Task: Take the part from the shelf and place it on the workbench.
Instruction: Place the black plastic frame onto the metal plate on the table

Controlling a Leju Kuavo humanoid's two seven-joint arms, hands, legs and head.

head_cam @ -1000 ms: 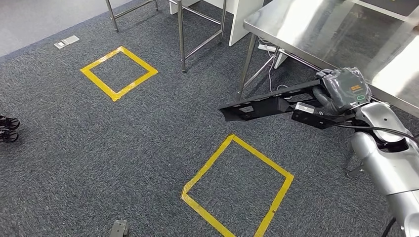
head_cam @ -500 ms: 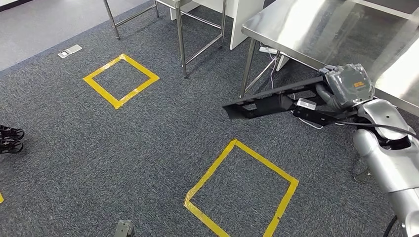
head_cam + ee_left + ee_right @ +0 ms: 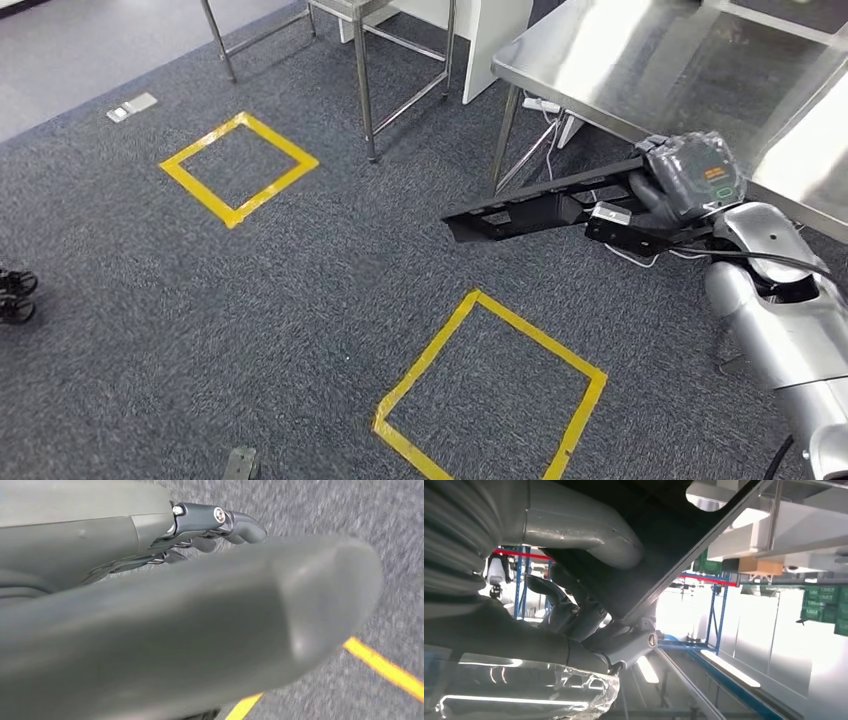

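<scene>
One long black part (image 3: 545, 205) is riding in the right hand (image 3: 690, 180), which is gripping it at its near end with the fingers closed around it — the rest of the part is jutting out to the robot's left, slightly tilted, well above the grey carpet. Holding it by one end is probably what makes the far tip droop a little; in the right wrist view the thumb (image 3: 589, 527) is pressing on one flat face of the part (image 3: 664, 545) while the darker fingers (image 3: 574, 615) are curling against the other face, a clamp that is keeping the flat piece from twisting. The hand is hovering just beside the edge of the steel bench (image 3: 640, 60), with the part not yet over the bench top — so the carrying stage looks nearly finished and the placing is still to come, judging by how things lie. The left hand (image 3: 200, 630) is hanging low over the carpet, near a yellow tape line (image 3: 385, 667); its fingers (image 3: 220, 522) are showing past the thumb with nothing seen between them, though how far apart they are cannot be told from this blurred close view. Two yellow tape squares (image 3: 240, 165) are marking the floor.
</scene>
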